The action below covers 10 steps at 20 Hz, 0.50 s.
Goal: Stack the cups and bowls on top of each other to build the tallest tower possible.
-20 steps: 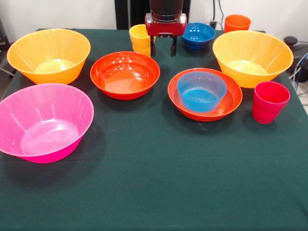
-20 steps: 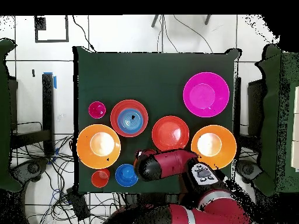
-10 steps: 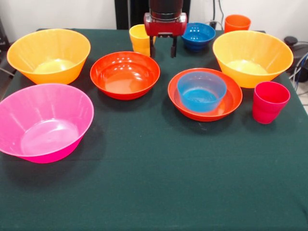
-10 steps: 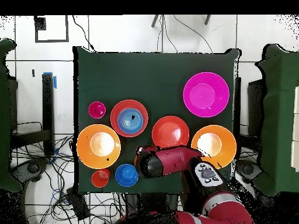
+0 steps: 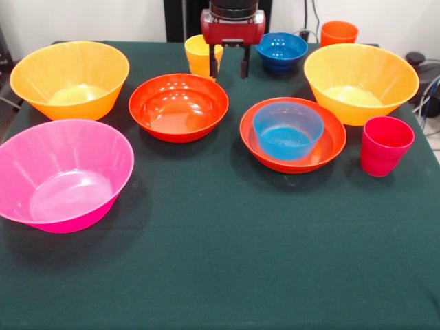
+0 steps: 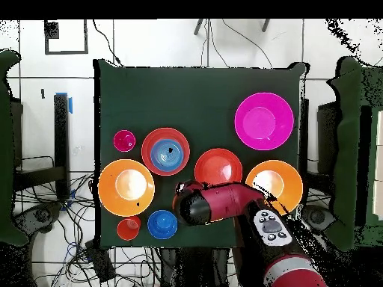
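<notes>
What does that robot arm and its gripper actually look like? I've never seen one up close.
The arm is a thick, rounded tube in glossy red with black sections at its joints, and a grey panel with small buttons on one segment. The gripper has a boxy red body below a black cylinder, with two thin, straight black fingers pointing down.

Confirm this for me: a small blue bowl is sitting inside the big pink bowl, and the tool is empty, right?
Not quite. The front view shows the small blue bowl sitting inside a shallow red-orange bowl; the pink bowl is empty. The tool is open and empty.
</notes>
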### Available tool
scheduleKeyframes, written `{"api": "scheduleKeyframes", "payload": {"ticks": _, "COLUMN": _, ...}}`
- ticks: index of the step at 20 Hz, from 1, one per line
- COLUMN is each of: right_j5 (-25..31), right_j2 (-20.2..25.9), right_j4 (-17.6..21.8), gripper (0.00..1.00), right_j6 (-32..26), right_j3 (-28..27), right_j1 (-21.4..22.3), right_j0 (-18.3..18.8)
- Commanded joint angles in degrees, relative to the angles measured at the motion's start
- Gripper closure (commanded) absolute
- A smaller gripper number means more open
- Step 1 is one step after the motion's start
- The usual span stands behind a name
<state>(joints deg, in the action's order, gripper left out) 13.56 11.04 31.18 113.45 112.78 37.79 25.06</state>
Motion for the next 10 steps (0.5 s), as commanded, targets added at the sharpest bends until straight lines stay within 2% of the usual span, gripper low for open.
{"api": "scheduleKeyframes", "payload": {"ticks": 1, "right_j5": 5.27, "right_j2": 5.54, "right_j4": 2.75, "gripper": 0.00, "right_j6": -5.31, "right_j3": -5.01, "right_j1": -1.47, "right_j0": 0.94}}
{"api": "scheduleKeyframes", "payload": {"ticks": 10, "right_j5": 3.31, "right_j2": 4.58, "right_j4": 4.42, "gripper": 0.00, "right_j6": -5.03, "right_j3": -7.42, "right_j1": -4.67, "right_j0": 0.83}}
